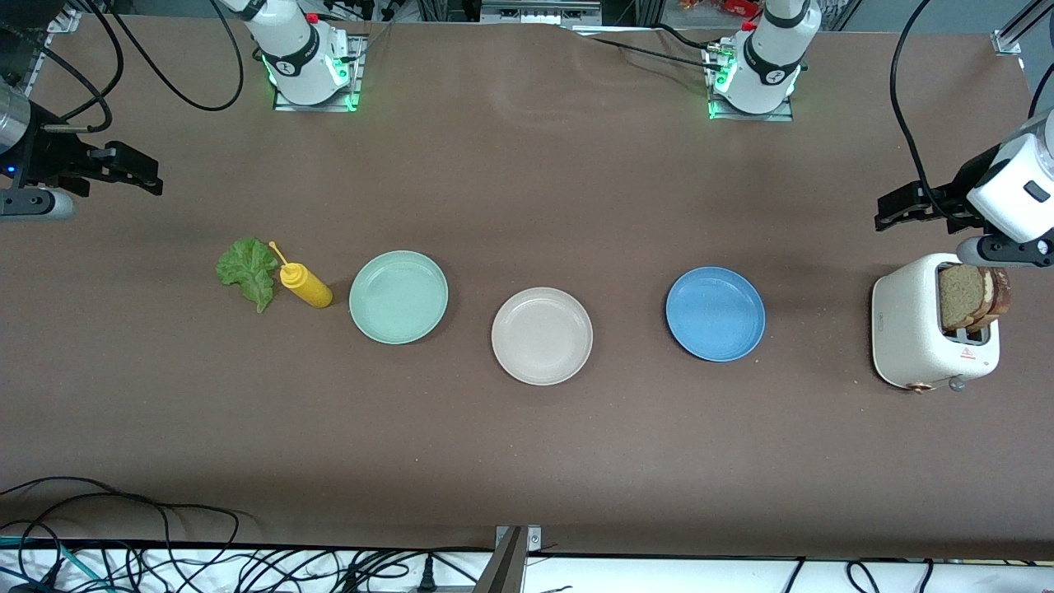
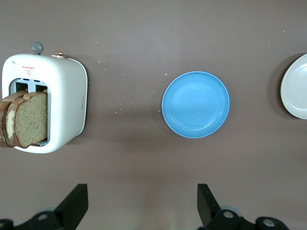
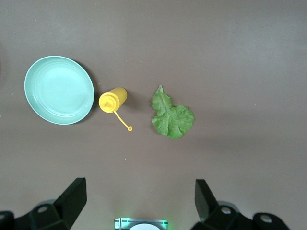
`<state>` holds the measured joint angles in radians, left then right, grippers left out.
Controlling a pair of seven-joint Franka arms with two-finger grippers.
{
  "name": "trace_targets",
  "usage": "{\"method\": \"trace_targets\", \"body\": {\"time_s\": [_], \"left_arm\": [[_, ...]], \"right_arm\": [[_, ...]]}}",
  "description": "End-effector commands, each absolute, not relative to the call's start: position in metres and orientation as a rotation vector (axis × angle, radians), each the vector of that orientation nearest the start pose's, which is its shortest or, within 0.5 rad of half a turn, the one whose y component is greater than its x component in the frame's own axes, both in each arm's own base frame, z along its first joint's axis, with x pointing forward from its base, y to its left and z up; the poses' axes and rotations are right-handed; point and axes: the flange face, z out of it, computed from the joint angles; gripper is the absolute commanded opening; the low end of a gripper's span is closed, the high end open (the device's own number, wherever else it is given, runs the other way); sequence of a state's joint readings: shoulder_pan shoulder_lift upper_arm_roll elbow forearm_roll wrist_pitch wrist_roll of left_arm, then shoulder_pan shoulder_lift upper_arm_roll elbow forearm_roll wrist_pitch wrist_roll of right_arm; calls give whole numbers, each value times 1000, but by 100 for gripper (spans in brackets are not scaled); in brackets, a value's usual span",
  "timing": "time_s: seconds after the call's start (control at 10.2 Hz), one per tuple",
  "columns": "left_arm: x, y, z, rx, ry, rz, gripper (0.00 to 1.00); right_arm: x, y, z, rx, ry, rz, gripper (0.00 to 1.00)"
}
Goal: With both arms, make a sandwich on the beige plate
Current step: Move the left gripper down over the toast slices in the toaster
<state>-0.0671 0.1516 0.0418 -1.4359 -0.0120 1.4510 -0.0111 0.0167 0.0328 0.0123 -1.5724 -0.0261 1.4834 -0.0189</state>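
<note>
Currently I see the beige plate (image 1: 542, 336) bare at the table's middle, between a mint-green plate (image 1: 398, 296) and a blue plate (image 1: 715, 314). Two brown bread slices (image 1: 972, 296) stand in the white toaster (image 1: 918, 339) at the left arm's end; the lettuce leaf (image 1: 247, 270) lies beside a yellow squeeze bottle (image 1: 303, 284) at the right arm's end. My left gripper (image 2: 141, 203) hangs released above the toaster, and my right gripper (image 3: 139, 201) waits spread wide above its table end.

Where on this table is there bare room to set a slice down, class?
Free: the beige plate, and the bare table nearer the camera than all three plates. Crowded: the lettuce, yellow bottle and mint plate sit close together.
</note>
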Motion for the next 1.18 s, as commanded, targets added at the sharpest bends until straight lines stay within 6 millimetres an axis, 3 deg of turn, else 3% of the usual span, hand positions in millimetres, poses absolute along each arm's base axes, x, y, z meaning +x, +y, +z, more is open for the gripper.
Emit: {"method": "trace_targets", "body": {"time_s": [0.0, 0.1, 0.2, 0.69, 1.08], "left_arm": [[590, -17, 592, -3137, 25, 222, 100], [592, -15, 588, -3136, 18, 231, 100], [602, -12, 564, -3125, 18, 292, 100], [609, 21, 546, -3018, 99, 336, 100], [626, 103, 503, -3043, 250, 345, 100]], "right_arm": [[552, 11, 605, -3152, -88, 196, 100], [552, 11, 605, -3152, -88, 196, 100], [552, 11, 605, -3152, -88, 196, 100], [552, 11, 606, -3152, -86, 194, 100], [552, 11, 606, -3152, -86, 194, 100]]}}
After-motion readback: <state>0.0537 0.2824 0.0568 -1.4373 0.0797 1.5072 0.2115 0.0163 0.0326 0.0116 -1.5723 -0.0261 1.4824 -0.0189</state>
